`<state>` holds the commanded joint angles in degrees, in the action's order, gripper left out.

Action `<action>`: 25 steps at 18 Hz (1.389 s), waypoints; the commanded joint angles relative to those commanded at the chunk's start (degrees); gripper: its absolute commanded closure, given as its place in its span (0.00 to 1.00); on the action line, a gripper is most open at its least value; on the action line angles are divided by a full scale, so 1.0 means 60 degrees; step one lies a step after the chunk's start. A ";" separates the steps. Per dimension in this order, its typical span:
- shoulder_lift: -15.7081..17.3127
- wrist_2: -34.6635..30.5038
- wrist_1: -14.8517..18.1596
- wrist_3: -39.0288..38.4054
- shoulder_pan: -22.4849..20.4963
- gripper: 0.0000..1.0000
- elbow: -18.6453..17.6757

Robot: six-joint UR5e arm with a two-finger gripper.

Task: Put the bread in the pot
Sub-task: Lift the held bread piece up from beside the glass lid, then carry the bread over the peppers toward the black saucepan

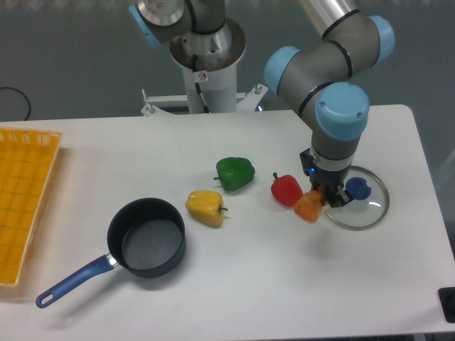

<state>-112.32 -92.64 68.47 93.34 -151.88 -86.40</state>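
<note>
While your gripper [318,199] is clamped on the blocky tan-orange bread [309,207], holding it at the rim of the glass lid [359,205] and just beside the glossy red bell pepper [286,190], your grip looks to sit near the top of the slice, so it may twist loose. You must cross the table to the round dark-grey pot [148,237] with its blue handle, well apart, and a low sweep could knock the smooth yellow bell pepper [205,207].

White table [249,284] with rounded corners before a dull grey-green wall [71,57].
</note>
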 joint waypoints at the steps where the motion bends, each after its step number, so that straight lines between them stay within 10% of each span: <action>1: 0.0000 0.0015 0.0000 0.0000 0.0000 0.58 0.0000; 11: 0.0088 0.0029 0.0044 -0.0496 0.0160 0.58 -0.0146; 25: 0.0190 0.0102 0.0044 -0.4655 0.3133 0.58 -0.0527</action>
<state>-111.18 -92.02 68.73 65.41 -133.08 -89.56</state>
